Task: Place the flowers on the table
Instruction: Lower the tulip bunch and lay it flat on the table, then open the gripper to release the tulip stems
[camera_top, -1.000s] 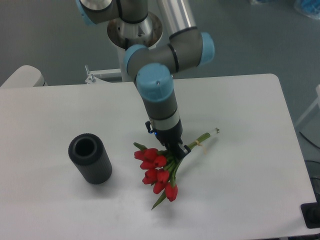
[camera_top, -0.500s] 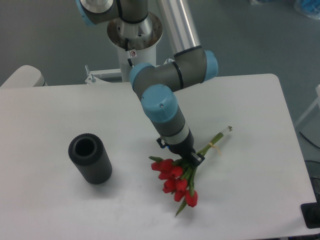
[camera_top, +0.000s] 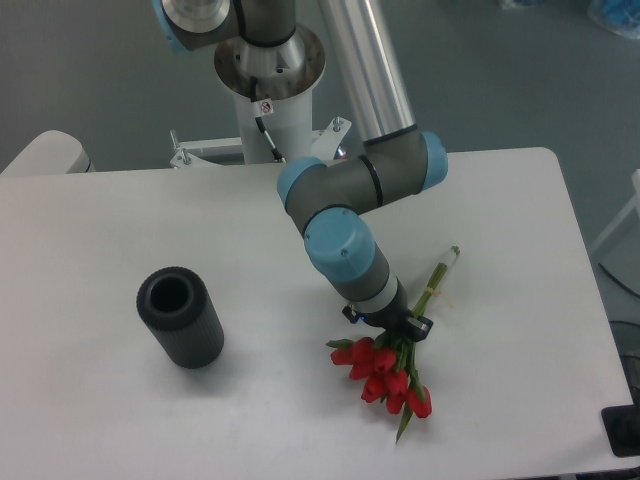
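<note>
The flowers (camera_top: 385, 373), a bunch of red tulip buds with green stems tied with a pale band, hang near the front right of the white table (camera_top: 120, 400). Their stems run up and right to a tip near the table's right side. My gripper (camera_top: 402, 331) is shut on the flowers at the stems just above the buds. The fingers are mostly hidden by the wrist and the leaves. I cannot tell whether the buds touch the tabletop.
A dark grey ribbed cylinder (camera_top: 181, 318) stands open-topped on the left part of the table. The arm's base column (camera_top: 270, 70) rises behind the table's far edge. A dark object (camera_top: 625, 430) sits at the front right corner.
My gripper has moved to the right and toward the front of the table, carrying the flowers with it. The stems have swung more upright in the view. The cylinder has not moved.
</note>
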